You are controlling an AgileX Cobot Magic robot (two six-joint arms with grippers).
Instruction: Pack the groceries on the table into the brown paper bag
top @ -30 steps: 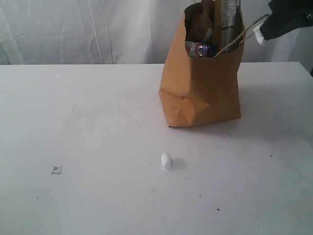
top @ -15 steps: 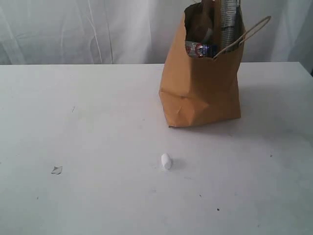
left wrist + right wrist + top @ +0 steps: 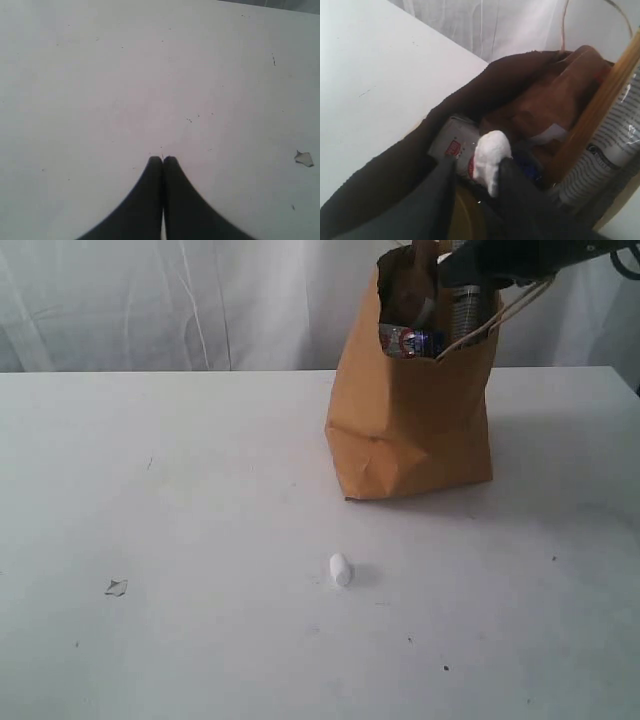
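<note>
The brown paper bag [image 3: 410, 430] stands upright at the back right of the table [image 3: 180, 490]. Inside it are a small blue-white carton [image 3: 408, 340] [image 3: 449, 142], a brown pouch [image 3: 545, 107], the long noodle packet [image 3: 615, 135] and a yellowish round top [image 3: 467, 220]. My right gripper [image 3: 477, 167] hangs over the bag's mouth, also seen in the exterior view [image 3: 462, 268]. Its jaws stand apart, and a small white lump [image 3: 489, 152] lies against one finger only. My left gripper [image 3: 163, 159] is shut and empty over bare tabletop.
A small white cylinder [image 3: 341, 569] lies on the table in front of the bag. A torn scrap [image 3: 116, 587] lies at the front left, also in the left wrist view [image 3: 303, 158]. A twisted handle [image 3: 500, 310] sticks out toward the right arm. White curtain behind.
The right arm was beside the bag's right handle, left the exterior view, and now reaches over the bag's mouth. Its jaws have parted. The left gripper is unchanged.
</note>
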